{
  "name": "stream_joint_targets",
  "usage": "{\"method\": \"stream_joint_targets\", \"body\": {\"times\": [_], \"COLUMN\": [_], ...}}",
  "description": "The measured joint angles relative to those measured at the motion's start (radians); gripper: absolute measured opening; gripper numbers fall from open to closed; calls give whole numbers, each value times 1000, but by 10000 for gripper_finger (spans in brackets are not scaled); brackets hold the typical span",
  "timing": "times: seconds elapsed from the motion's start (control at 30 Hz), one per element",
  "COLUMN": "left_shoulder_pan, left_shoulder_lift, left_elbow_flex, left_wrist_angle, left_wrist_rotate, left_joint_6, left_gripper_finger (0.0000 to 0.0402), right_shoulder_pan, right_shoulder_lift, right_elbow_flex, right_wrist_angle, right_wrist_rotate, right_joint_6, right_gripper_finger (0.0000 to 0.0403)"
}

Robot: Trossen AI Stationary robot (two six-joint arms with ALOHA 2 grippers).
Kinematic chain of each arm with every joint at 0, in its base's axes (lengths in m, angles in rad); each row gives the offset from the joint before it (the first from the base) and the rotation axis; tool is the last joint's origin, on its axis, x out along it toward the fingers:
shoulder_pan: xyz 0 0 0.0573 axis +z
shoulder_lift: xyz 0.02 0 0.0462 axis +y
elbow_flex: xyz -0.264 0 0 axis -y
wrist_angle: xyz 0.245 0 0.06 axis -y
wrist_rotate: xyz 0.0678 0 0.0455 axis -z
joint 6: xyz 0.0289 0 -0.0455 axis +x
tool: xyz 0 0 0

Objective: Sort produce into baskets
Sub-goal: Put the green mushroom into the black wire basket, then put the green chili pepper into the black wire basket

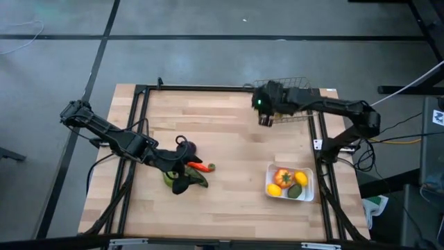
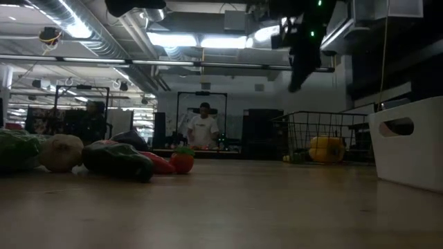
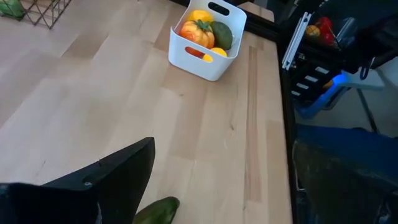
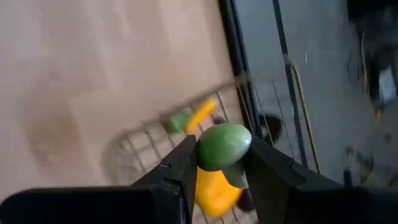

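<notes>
Wooden table (image 1: 229, 139): right gripper (image 4: 219, 167) jaws clamp 1 green fruit (image 4: 223, 145) over wire basket (image 1: 295, 87); left gripper (image 1: 182, 165) jaws unclear.

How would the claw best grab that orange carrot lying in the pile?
Probably from straight above, pinching the carrot across its narrow middle. It lies flat and long on the table, its right end free, while the left claw and other produce crowd its left end.

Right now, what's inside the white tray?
White tray holds an orange-red tomato-like piece, two yellow pieces, and a green one. Anything beneath them is covered.
</notes>
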Motion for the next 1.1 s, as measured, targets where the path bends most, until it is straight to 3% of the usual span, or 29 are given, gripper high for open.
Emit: {"method": "stream_joint_targets", "body": {"times": [0.33,0.6,1.1], "left_shoulder_pan": [0,0,-44], "left_shoulder_lift": [0,51,163], "left_elbow_flex": [0,0,0], "left_wrist_angle": [-5,-59,-91], "left_wrist_rotate": [0,0,1], "left_joint_6": [-2,21,107], "left_gripper_finger": [375,375,374], "right_shoulder_pan": [-207,-304,-319], "right_shoulder_lift": [9,15,15], "right_elbow_flex": [0,0,0], "right_wrist_angle": [1,2,4], "right_wrist_rotate": [-13,-191,-213], "right_joint_6": [0,-1,0], "right_gripper_finger": [115,149,205]}}
